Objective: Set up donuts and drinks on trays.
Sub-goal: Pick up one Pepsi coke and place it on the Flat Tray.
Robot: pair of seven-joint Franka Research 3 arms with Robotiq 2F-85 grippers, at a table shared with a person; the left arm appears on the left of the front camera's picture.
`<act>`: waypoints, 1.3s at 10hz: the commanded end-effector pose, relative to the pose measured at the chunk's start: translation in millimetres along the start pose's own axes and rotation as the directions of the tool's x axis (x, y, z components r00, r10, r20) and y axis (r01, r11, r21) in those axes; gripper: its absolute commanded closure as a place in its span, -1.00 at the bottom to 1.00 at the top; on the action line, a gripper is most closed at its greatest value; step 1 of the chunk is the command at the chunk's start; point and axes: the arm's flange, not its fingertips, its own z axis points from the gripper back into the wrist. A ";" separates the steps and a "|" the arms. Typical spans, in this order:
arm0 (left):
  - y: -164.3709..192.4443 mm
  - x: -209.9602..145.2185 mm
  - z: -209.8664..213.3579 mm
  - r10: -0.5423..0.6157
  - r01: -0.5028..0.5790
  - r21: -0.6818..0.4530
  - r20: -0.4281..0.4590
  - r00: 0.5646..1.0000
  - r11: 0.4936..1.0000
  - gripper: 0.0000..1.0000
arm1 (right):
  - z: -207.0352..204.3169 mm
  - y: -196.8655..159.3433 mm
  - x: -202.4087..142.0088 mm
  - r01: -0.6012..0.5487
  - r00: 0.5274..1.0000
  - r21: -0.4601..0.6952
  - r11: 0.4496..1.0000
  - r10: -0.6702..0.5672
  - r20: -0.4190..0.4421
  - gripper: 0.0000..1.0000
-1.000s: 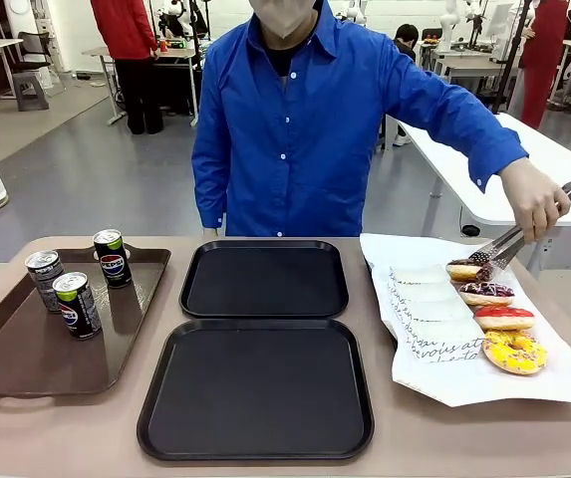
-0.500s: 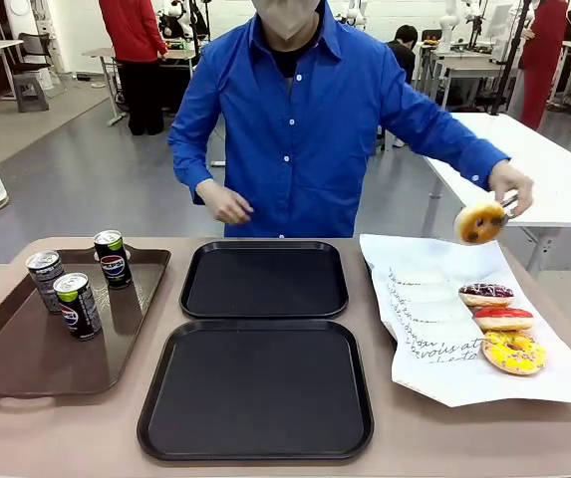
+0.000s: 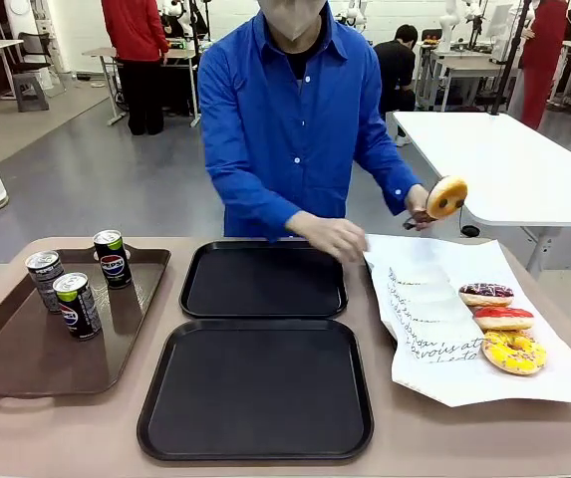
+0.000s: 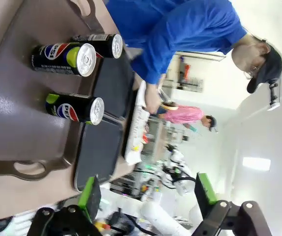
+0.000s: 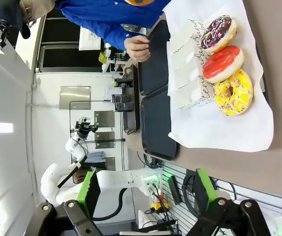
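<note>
We see our right gripper (image 5: 146, 192) with its two green pads far apart and nothing between them. Three donuts (image 5: 223, 64) lie in a row on white paper (image 5: 214, 128): one chocolate with sprinkles, one red, one yellow, next to white sleeves (image 5: 185, 59) with black writing. Beside the paper lie two black trays (image 5: 155, 123), and a person's hand (image 5: 137, 47) is at the edge of one.

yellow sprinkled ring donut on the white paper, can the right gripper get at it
Probably yes: the yellow sprinkled ring donut lies uncovered ahead of the open right gripper, nothing in between.
</note>
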 end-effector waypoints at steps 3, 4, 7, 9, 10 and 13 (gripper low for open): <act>-128.5 -69.3 -74.9 -0.302 0.311 0.542 -0.109 0.947 0.781 -1.00 | -1.8 1.0 3.0 -0.009 1.000 0.022 1.000 0.009 0.009 -1.00; -143.4 -84.0 -102.5 -0.337 0.340 0.669 -0.140 0.931 0.661 -1.00 | -1.8 1.0 3.0 -0.009 1.000 0.022 1.000 0.009 0.009 -1.00; -135.6 -108.0 -187.6 -0.371 0.359 0.858 -0.219 0.902 0.367 -1.00 | -1.8 1.0 3.0 -0.009 1.000 0.022 1.000 0.009 0.009 -1.00; -130.0 -96.1 -234.6 -0.373 0.370 0.894 -0.263 0.890 0.253 -1.00 | -1.8 1.0 3.0 -0.009 1.000 0.022 1.000 0.009 0.009 -1.00; -124.3 -88.9 -247.2 -0.365 0.371 0.891 -0.265 0.892 0.260 -1.00 | -1.8 1.0 3.0 -0.009 1.000 0.022 1.000 0.009 0.009 -1.00; -96.7 -68.2 -272.3 -0.423 0.352 0.903 -0.226 0.878 0.247 -1.00 | -1.8 1.0 3.0 -0.009 1.000 0.022 1.000 0.009 0.009 -1.00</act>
